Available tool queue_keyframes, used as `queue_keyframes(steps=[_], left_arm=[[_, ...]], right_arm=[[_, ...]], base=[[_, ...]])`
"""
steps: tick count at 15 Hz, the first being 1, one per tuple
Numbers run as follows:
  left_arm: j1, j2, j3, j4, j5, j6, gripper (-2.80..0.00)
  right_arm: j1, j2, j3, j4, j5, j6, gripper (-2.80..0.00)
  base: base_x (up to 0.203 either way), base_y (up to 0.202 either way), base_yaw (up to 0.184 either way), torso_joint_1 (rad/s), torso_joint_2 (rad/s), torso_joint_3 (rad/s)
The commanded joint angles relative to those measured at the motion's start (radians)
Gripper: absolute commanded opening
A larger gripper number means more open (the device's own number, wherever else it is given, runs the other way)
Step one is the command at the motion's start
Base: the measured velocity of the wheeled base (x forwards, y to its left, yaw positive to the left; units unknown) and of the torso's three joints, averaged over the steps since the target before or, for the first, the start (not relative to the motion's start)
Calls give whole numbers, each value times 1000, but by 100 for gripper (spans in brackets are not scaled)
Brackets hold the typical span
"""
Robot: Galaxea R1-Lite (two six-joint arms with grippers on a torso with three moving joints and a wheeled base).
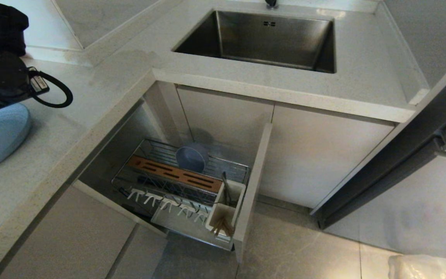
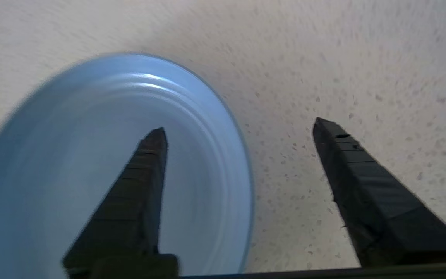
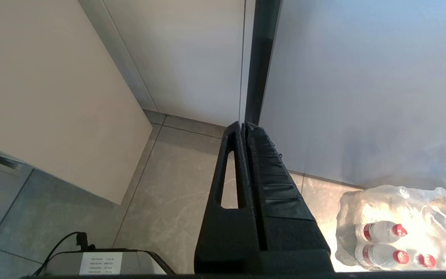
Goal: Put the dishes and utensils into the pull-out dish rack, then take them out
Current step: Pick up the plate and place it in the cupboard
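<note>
On the counter, left side: the left end effector [image 2: 238, 128] hangs over the speckled counter [image 2: 362, 58], fingers spread wide and grasping nothing.
Plate: the pale-blue plate [image 2: 91, 155] lies flat on the counter under the left end effector; one finger [image 2: 145, 174] stands over its inside, the other finger [image 2: 354, 162] over bare counter past its rim.
Right end effector: the right end effector [image 3: 244, 126] is clenched on nothing, hanging low over the floor [image 3: 168, 201] near a pack of bottles [image 3: 401, 228].
Dish rack: the pull-out dish rack [image 1: 180, 186] stands drawn out below the counter, well apart from both end effectors.
Bowl: the pale-blue bowl [image 1: 190, 158] leans on edge at the rack's back, behind the wooden bar [image 1: 174, 174].
Utensils: the chopsticks [image 1: 222, 226] and the metal utensil [image 1: 226, 190] sit in the white cup [image 1: 223, 211] by the front panel [image 1: 252, 186].
Sink: the steel sink [image 1: 261, 38] is set in the counter above the rack.
</note>
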Motion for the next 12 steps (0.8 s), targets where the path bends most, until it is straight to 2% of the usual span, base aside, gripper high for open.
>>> queue_keyframes(steps=[1,7,12], left_arm=[[5,24,-1,1,-4,-4,0],[30,37,6,4,-26,-15,0],[52,36,3,4,-96,-49,0]], right_arm=[[0,0,0,0,0,0,-280],[0,2,0,0,0,0,-280],[0,2,0,0,0,0,-280]], base=[[0,0,0,0,0,0],[0,0,0,0,0,0],[0,0,0,0,0,0]])
